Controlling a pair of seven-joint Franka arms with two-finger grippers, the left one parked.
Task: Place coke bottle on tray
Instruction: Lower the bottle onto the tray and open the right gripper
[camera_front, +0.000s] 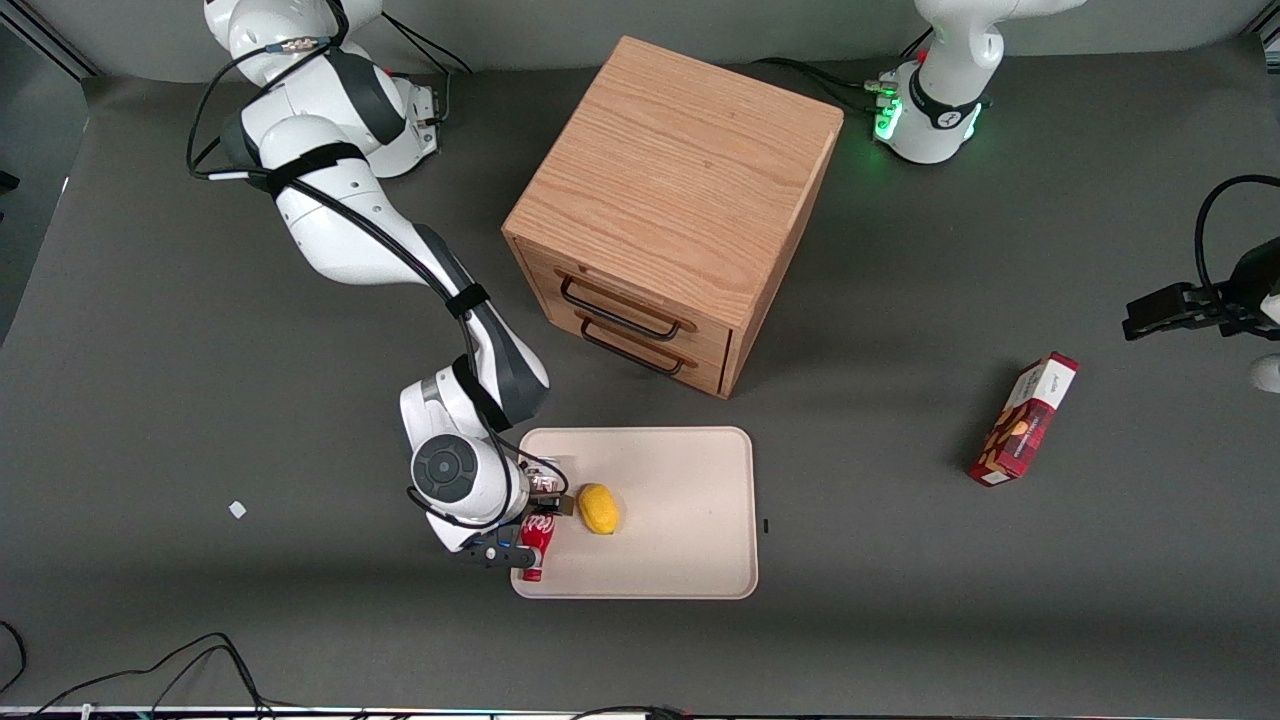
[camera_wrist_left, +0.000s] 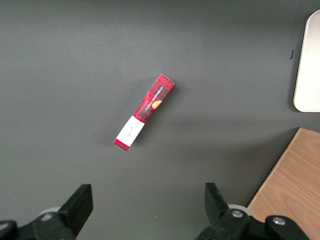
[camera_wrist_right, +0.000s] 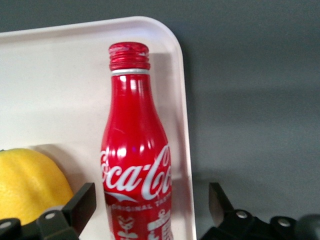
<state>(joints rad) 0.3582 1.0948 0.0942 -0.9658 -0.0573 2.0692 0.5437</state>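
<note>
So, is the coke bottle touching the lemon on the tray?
Apart. The right wrist view shows bare tray between the coke bottle and the lemon. The gripper straddles the bottle's lower body, fingers open.

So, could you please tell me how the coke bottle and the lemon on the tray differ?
The coke bottle is red with white script and a ribbed cap; the lemon is plain yellow. The bottle is long and slim, the lemon short and rounded. The bottle lies between the open fingers of the gripper at the tray's edge; the lemon lies beside it, farther in. Both rest on the tray.
</note>
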